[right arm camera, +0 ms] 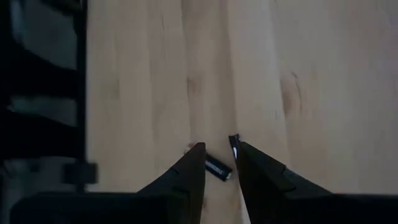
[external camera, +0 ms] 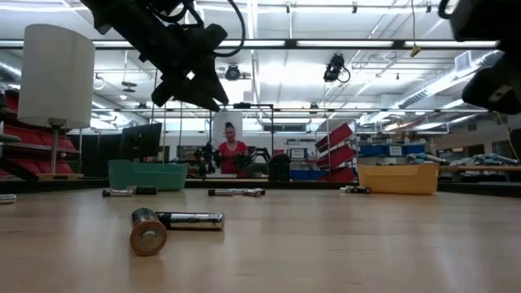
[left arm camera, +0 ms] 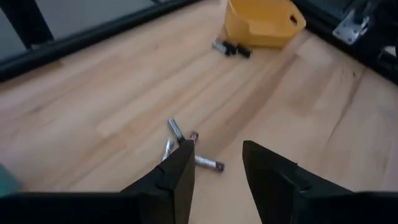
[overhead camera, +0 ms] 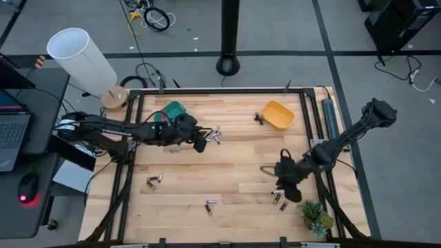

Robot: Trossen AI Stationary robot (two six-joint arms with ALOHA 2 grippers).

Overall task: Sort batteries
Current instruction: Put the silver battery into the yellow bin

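Note:
Small silvery and dark batteries lie scattered on the wooden table point(overhead camera: 227, 172). My left gripper point(overhead camera: 200, 142) hangs open above the table, just left of a little cluster of batteries point(overhead camera: 217, 133), which shows past its fingers in the left wrist view point(left arm camera: 180, 144). My right gripper point(overhead camera: 290, 191) hovers near the table's right near corner with its fingers a little apart. A dark battery point(right arm camera: 217, 168) shows through the gap between them, lying on the wood. A pair of batteries point(overhead camera: 280, 200) lies beside it. The teal bin point(overhead camera: 173, 110) and the orange bin point(overhead camera: 278, 114) stand at the far side.
More batteries lie at the near left point(overhead camera: 154, 181), the near middle point(overhead camera: 210, 205) and beside the orange bin point(left arm camera: 231, 48). Two lie close to the low camera point(external camera: 175, 225). A small plant point(overhead camera: 317, 217) stands at the near right corner and a lamp point(overhead camera: 79, 55) beyond the far left corner. A person point(external camera: 232, 152) stands in the room behind.

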